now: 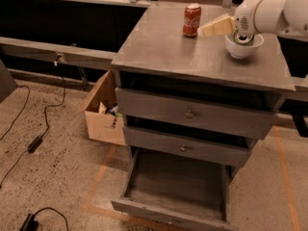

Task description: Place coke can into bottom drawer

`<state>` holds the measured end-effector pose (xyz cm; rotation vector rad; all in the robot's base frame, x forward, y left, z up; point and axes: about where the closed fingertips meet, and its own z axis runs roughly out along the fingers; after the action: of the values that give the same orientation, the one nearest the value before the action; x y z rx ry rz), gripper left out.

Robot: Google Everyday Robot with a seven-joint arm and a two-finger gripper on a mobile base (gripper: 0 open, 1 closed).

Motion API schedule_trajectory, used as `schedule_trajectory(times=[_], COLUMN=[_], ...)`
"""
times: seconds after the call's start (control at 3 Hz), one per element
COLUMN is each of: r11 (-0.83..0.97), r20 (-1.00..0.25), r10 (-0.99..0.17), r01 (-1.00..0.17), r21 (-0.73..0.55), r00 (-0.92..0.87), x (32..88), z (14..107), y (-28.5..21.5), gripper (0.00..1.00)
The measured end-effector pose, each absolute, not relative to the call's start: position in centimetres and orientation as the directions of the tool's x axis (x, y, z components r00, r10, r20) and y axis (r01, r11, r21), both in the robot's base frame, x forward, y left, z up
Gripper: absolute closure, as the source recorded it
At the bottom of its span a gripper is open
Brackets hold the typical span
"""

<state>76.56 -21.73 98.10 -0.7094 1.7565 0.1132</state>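
Bench of grey metal, a cabinet with three drawers, stands on a speckled floor. The small red coke can, with white script and a silver top, stands upright near the back edge of the bench. It is well apart from the bottom drawer, a wide shallow grey tray with a flat front panel, which is pulled far out at floor level.

The cream-coloured claw hangs low over the bench, just to the right of the coke can, with its tip pointing at the can's lower side. Whether it touches the can cannot be told, but the claw is apart. It is not wrapped around the can. Behind it the white robot arm reaches in from the right edge of the view.

A round white bowl sits on the bench under the arm's wrist, right of the claw, with a green-and-silver can standing in it.

The top drawer and the middle drawer, each with a small round knob, are pushed in. A brown cardboard box sits on the floor against the cabinet's left side. Black cables trail across the floor farther left, and an orange tape line runs along the floor beside the open drawer.
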Motion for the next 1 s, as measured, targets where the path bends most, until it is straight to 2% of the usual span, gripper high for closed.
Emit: schedule_trajectory(times=[0.33,1.0], r11=[0.812,0.847], r20=[-0.93,-0.948], r10=[-0.353,-0.29], r01=[-0.527,-0.497], r21=[-0.252,-0.189], r00=[-0.101,-0.134], x=[80.8,88.8], z=[96.6,91.8], y=[-19.0,-17.9], gripper=[0.0,0.0])
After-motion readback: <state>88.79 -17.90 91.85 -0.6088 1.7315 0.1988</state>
